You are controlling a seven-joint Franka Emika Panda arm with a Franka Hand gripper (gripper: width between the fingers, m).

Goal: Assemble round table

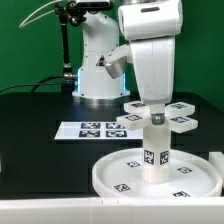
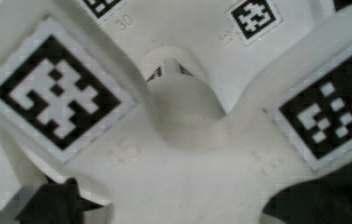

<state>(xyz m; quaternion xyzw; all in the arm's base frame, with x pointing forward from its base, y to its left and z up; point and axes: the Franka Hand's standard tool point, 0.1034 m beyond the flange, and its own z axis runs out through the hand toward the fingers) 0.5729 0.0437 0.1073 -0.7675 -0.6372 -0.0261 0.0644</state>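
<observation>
The large rimmed round disc [image 1: 108, 172] lies flat at the front of the black table. The short cylindrical leg [image 1: 156, 152] stands upright at its centre, tag facing the camera. The cross-shaped foot [image 1: 183, 122] sits on top of the leg, its tagged arms spreading to both sides. My gripper [image 1: 157, 108] comes straight down onto the foot's middle and hides the hub. In the wrist view the foot [image 2: 173, 110] fills the picture, and my gripper [image 2: 191, 200] stands open with one dark fingertip [image 2: 52, 195] on either side of the hub. I cannot tell whether the fingertips touch it.
The marker board [image 1: 95, 128] lies flat behind the disc, toward the exterior view's left. The arm's white base [image 1: 100, 75] stands at the back of the table. A white piece [image 1: 216, 158] shows at the exterior view's right edge.
</observation>
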